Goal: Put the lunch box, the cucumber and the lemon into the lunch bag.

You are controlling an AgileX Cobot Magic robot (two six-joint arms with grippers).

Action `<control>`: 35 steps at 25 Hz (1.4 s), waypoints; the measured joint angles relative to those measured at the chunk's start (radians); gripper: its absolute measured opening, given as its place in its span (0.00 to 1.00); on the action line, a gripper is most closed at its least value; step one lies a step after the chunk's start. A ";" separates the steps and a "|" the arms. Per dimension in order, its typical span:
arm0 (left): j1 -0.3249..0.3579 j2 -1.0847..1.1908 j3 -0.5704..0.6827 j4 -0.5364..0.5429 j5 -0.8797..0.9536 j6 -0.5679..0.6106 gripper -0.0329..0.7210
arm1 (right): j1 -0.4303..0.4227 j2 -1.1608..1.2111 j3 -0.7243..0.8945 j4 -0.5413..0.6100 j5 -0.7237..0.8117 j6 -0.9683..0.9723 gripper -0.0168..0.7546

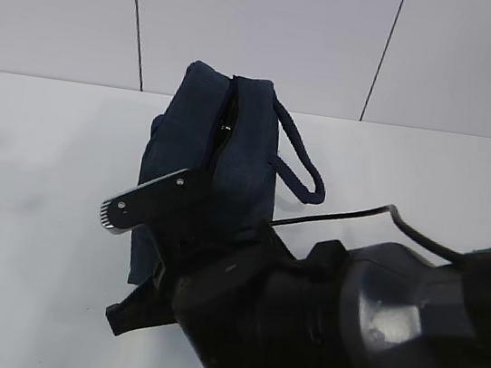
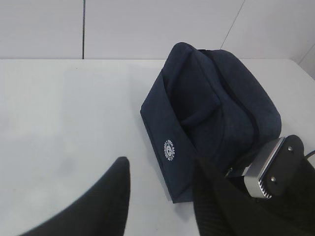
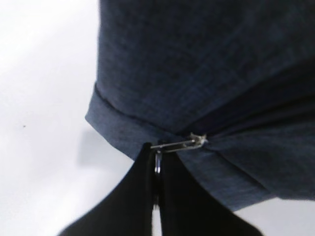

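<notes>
The dark blue lunch bag stands on the white desk, near its middle. Its loop handle hangs out to one side. A small round white logo sits on the bag's side.

The right gripper is at the near end of the bag. Its jaws are pinched tight on the silver zipper ring.

The left gripper hangs high over the desk, away from the bag. Its jaws are partly apart and hold nothing.
</notes>
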 joint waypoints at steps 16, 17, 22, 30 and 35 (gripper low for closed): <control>0.000 0.000 0.000 0.000 -0.002 0.000 0.45 | 0.000 -0.022 0.000 0.085 -0.023 -0.086 0.03; 0.000 0.000 0.000 0.000 -0.002 0.000 0.45 | 0.000 -0.022 0.000 0.086 -0.023 -0.090 0.03; 0.000 0.000 0.000 0.000 -0.003 0.000 0.45 | 0.000 -0.022 0.000 0.090 -0.023 -0.099 0.03; 0.000 0.000 0.000 0.000 -0.007 0.000 0.45 | 0.000 -0.055 0.000 0.090 -0.026 -0.146 0.03; 0.000 0.000 0.000 0.000 -0.016 0.000 0.45 | 0.000 -0.057 0.000 0.090 -0.026 -0.171 0.03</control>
